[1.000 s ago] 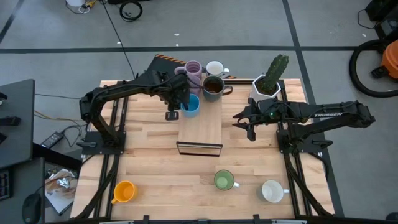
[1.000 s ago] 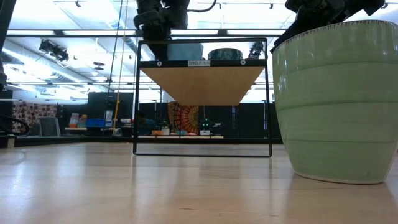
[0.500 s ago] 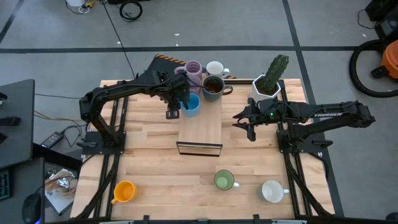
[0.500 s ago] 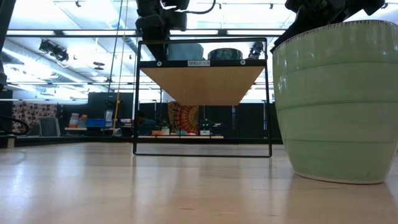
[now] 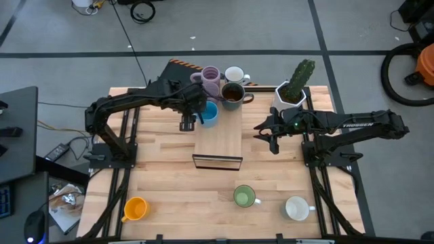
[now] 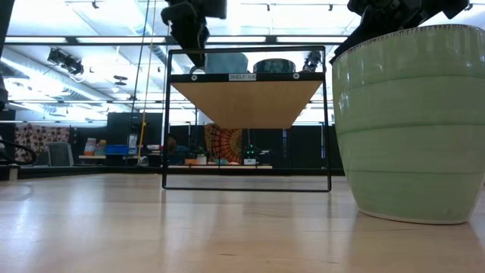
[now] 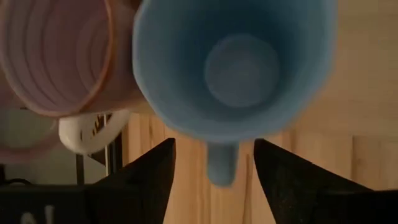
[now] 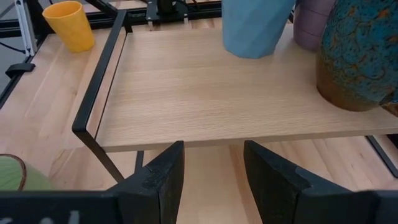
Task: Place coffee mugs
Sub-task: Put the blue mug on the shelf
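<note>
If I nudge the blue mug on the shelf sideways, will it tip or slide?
The blue mug looks squat and stands upright on the flat wooden shelf, so it would probably slide rather than tip. It seems rigid and glazed, likely slippery. The left pincer is open around its handle.

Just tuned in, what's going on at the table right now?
Mugs are being set on the small wooden shelf. The left tool is open, its fingers either side of the blue mug's handle at the shelf's back left. The right tool waits open, right of the shelf. The green mug, a white mug and the orange mug remain on the table.
</note>
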Robot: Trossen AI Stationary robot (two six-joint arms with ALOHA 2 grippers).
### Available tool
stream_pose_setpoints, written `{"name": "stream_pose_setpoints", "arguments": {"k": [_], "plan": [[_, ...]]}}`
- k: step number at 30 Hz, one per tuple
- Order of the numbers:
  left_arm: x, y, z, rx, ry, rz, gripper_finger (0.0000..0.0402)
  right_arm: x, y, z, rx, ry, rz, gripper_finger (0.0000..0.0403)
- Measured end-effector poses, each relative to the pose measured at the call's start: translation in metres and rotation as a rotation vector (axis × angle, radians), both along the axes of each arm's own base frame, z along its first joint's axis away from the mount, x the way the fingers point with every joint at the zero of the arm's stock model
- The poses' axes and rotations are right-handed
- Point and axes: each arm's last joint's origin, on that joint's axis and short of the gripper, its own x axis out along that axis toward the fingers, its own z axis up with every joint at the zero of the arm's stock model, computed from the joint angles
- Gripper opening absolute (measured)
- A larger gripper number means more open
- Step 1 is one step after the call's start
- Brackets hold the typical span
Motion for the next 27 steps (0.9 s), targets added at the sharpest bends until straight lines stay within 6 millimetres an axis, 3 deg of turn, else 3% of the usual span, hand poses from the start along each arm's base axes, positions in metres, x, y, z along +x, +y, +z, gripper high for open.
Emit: {"name": "stream_pose_setpoints", "arguments": {"k": [8,11,20,27], "plan": [[-0.018,-0.017,0.025,0.019,-0.09,-0.02,0.0233,0.0,0.0,0.0,-0.006,0.0,0.003,0.0171],[-0.015,-0.03,0.029,0.019,-0.137,-0.048,0.0233,0.0,0.0,0.0,-0.003,-0.001,0.001,0.0171],[0.009,-0.071,0.019,0.277,-0.164,-0.21,0.0219,0.001,0.0,0.002,-0.007,-0.022,0.002,0.0171],[0.015,-0.07,0.009,0.329,-0.111,-0.195,0.021,0.002,0.0,0.002,-0.008,-0.024,0.002,0.0171]]}}
